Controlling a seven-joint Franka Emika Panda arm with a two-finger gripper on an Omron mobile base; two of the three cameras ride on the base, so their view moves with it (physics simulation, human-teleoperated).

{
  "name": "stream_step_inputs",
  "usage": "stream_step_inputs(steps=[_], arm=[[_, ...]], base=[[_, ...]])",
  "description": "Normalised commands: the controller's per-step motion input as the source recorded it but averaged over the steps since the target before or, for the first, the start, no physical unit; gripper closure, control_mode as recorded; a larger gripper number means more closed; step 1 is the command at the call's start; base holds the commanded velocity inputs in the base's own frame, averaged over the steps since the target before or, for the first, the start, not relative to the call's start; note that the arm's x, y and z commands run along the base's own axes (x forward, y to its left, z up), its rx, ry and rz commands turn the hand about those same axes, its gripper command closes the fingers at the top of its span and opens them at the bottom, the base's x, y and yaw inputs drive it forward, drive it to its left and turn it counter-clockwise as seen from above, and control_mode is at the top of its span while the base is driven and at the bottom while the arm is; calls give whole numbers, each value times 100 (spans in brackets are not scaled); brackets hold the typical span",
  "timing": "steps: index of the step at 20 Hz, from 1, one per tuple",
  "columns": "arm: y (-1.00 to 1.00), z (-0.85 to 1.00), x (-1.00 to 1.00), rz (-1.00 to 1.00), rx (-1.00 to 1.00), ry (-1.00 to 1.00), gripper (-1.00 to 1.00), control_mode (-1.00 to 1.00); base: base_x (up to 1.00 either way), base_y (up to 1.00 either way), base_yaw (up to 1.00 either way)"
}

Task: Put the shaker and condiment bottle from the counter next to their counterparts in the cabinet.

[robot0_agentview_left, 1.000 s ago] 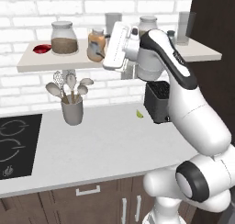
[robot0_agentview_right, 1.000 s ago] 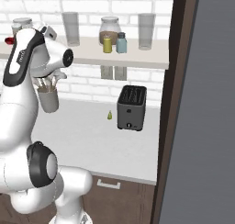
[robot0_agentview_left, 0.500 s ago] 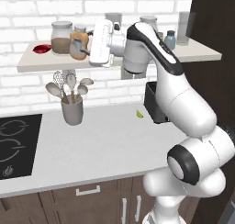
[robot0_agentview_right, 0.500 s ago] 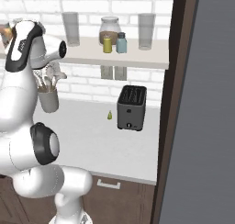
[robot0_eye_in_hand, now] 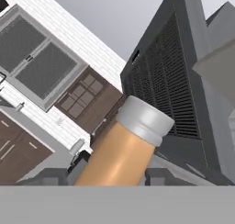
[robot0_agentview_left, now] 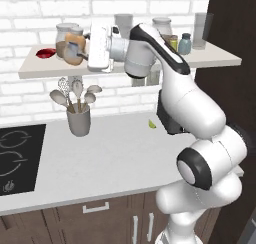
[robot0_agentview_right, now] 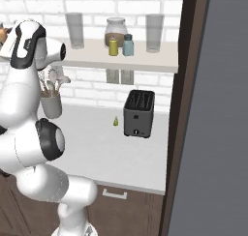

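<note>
Shaker (robot0_agentview_right: 113, 47) was seen already up on the cabinet (robot0_agentview_left: 210, 58), just beside the blue-grey shaker (robot0_agentview_right: 128, 45), so that half was judged done. Condiment bottle (robot0_agentview_left: 74, 50) was not yet set down: it was held in the gripper (robot0_agentview_left: 84, 50) above the shelf's left end, w/ jaws narrowed onto its body. In hand view the bottle (robot0_eye_in_hand: 121, 149) was seen between the fingertips (robot0_eye_in_hand: 158, 176), grey cap pointing away. Red bottle (robot0_agentview_left: 46, 53) lay near, further left. Arm was stretched up and leftward, wrist bent so the hand was aimed along the shelf, approx. level.
</note>
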Motion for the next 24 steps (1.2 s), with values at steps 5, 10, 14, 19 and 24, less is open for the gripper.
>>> stream_step_inputs(steps=[5,10,14,19,24], arm=[[29,0,3,6,1,8,100,-100],[30,4,14,4,0,19,100,-100],[23,0,8,3,0,15,100,-100],[23,1,0,1,-6,1,100,-100],[16,9,0,0,-5,1,100,-100]], base=[[0,0,0],[0,0,0],[0,0,0],[0,0,0],[0,0,0]])
